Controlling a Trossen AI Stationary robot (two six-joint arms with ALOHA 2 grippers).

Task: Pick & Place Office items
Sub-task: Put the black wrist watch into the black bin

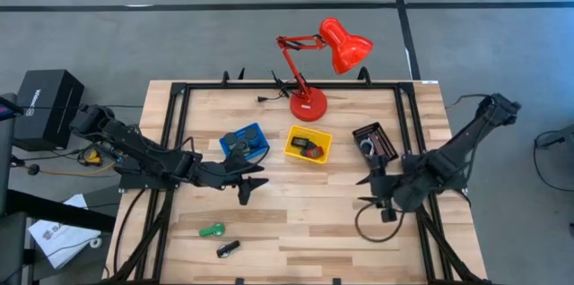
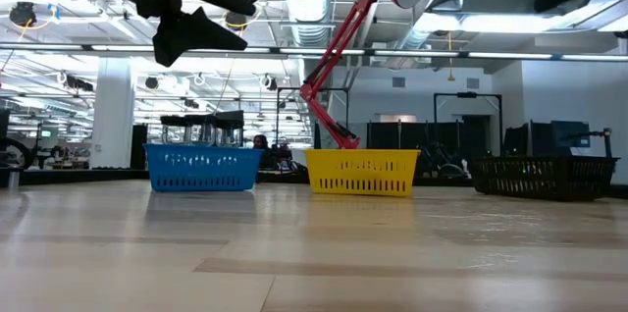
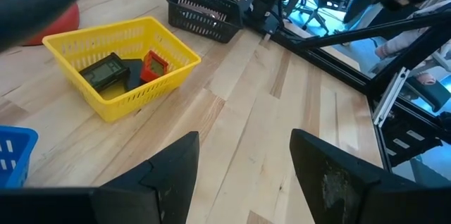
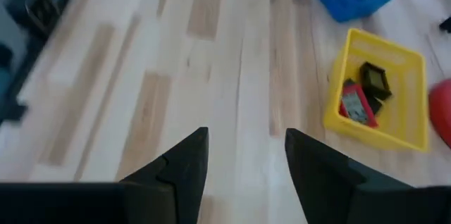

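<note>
Left gripper, fingers apart, empty, hovers mid-bench; small green plastic clip lies nearer, leftward. Right gripper apart, farther.

A: What do the arms look like?
B: Both are dark, jointed and matte, each trailing black cable.
A: And the ends?
B: The left gripper and right gripper carry two broad, wedge-shaped black fingers; one left finger looks scuffed grey.
</note>
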